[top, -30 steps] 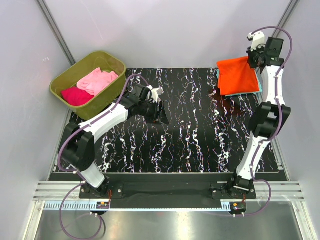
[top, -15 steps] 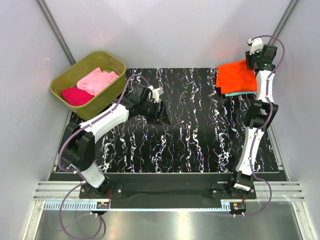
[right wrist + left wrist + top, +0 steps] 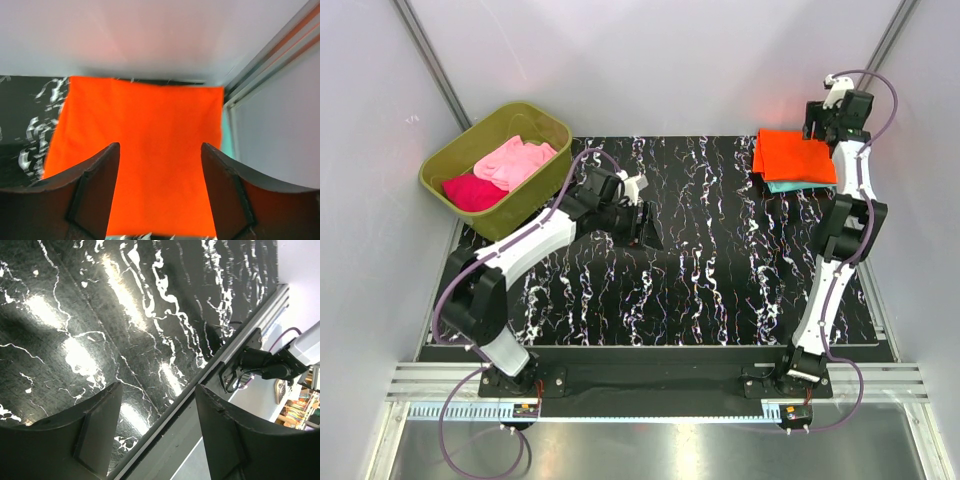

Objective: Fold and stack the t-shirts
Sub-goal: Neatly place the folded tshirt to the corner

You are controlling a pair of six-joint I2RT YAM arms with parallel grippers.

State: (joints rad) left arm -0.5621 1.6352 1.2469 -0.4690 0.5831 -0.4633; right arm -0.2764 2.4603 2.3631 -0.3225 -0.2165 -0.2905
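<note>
A folded orange t-shirt (image 3: 793, 157) lies flat on a folded teal t-shirt (image 3: 790, 186) at the table's far right corner; only a teal strip shows under it. My right gripper (image 3: 823, 118) hovers over the stack's far edge, open and empty. In the right wrist view its fingers (image 3: 160, 147) straddle the orange t-shirt (image 3: 150, 115) from above, with a teal sliver (image 3: 227, 145) at the right. A light pink t-shirt (image 3: 515, 160) and a magenta one (image 3: 472, 192) lie crumpled in the tub. My left gripper (image 3: 645, 228) hangs open over the bare table, left of centre, nothing between its fingers (image 3: 159, 390).
The olive-green tub (image 3: 545, 118) stands at the far left corner, on the marbled black tabletop (image 3: 700, 260). Grey walls close in behind and beside the stack. The left wrist view shows the table's metal edge rail (image 3: 210, 370) and the right arm's base (image 3: 265, 365).
My right gripper has opened and let go of the orange t-shirt, which has settled flat on the teal one. The right arm has moved lower. The left arm has barely moved.
</note>
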